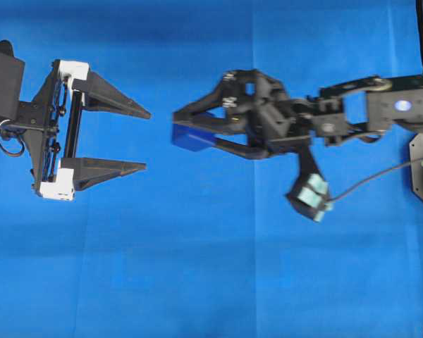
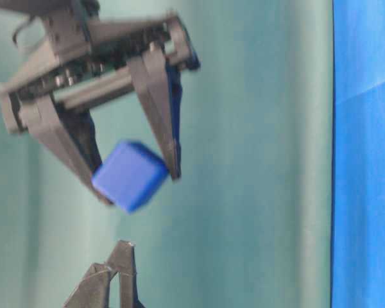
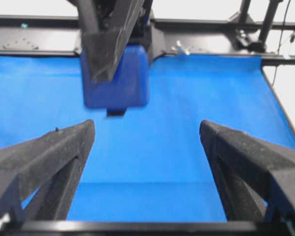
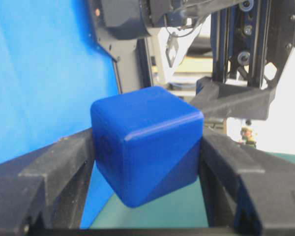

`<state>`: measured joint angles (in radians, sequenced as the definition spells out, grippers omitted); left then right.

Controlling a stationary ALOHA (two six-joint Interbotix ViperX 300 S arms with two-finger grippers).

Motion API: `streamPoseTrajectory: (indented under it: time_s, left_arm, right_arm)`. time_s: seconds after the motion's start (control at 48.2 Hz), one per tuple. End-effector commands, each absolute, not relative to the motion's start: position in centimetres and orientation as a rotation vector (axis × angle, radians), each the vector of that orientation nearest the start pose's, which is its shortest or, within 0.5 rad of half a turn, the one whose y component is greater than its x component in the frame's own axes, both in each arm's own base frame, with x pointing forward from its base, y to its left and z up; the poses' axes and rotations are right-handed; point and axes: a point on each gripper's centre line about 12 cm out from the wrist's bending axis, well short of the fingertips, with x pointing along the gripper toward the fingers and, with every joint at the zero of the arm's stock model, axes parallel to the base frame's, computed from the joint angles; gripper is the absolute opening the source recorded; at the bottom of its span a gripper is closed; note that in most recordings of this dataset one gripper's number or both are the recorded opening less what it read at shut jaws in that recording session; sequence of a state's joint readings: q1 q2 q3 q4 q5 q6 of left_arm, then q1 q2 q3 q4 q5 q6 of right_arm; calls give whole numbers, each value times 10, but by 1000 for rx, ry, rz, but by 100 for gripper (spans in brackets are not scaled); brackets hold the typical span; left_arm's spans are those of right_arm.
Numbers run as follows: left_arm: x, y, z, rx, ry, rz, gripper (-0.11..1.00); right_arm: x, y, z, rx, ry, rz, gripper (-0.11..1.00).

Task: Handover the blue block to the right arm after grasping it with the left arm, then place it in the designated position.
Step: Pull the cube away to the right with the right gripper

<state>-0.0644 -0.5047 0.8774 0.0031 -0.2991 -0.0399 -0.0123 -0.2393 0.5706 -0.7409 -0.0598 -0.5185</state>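
Sitting pinched between the two black fingers of the right arm's tool, the blue block hangs above the blue cloth that covers the worktop, slightly left of and above the overhead view's centre. Overhead view shows the block only as a dark-blue patch partly covered by the upper finger; the right wrist view gives it in full, a rounded-edge cube turned corner-down, with a finger pressed against each side face, left finger and right finger. Table-level view confirms the block is tilted and clamped near the fingertips of the right tool, clear of any surface, against a teal backdrop. Left arm's tool is spread wide, nothing between its fingers, tips apart from the block with a plain gap of cloth between them in the overhead view. Left wrist view shows its two fingers, and, far apart in the foreground, with the block beyond them and slightly left of centre, gripped from above in that picture by the right tool. Table-level view shows only the tips of the left tool just below the block, not touching. Both arms lie roughly level, tools pointing at each other; the right tool is rolled about its axis, mint-green parts hanging toward the lower side of the overhead view.
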Motion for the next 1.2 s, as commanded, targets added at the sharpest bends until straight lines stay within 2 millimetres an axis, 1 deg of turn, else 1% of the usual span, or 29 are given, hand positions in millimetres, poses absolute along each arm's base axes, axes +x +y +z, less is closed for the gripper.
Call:
streamPoseTrajectory:
  time_s: [0.0,0.166,0.311,0.477,0.706,0.747,0.913,1.1,1.183]
  left_arm:
    - [304,-21,310,-36,44,-68,92]
    - [304,-22,310,-37,46,-71,92]
    - [304,-22,311,-37,44,-71,92]
    - [306,-22,311,-37,43,-71,92]
    - [306,-22,312,-37,40,-71,92]
    - [306,-22,312,-37,38,-71,92]
    - [306,-22,312,-37,38,-71,92]
    - [306,-22,313,-37,37,-71,92]
    - [306,-22,314,-37,35,-71,92]
  right_arm:
    - [368,2,316,-1239,200,182,46]
    - [343,2,317,-1242,222,171,46]
    - [327,-1,317,-1245,245,157,46]
    - [324,0,319,-1246,236,155,46]
    - [328,1,319,-1216,227,157,46]
    - [329,2,320,-1174,221,153,46]
    - [330,4,327,-913,194,119,46]
    - [331,4,328,-634,204,85,46]
    - [331,4,328,-472,209,67,46]
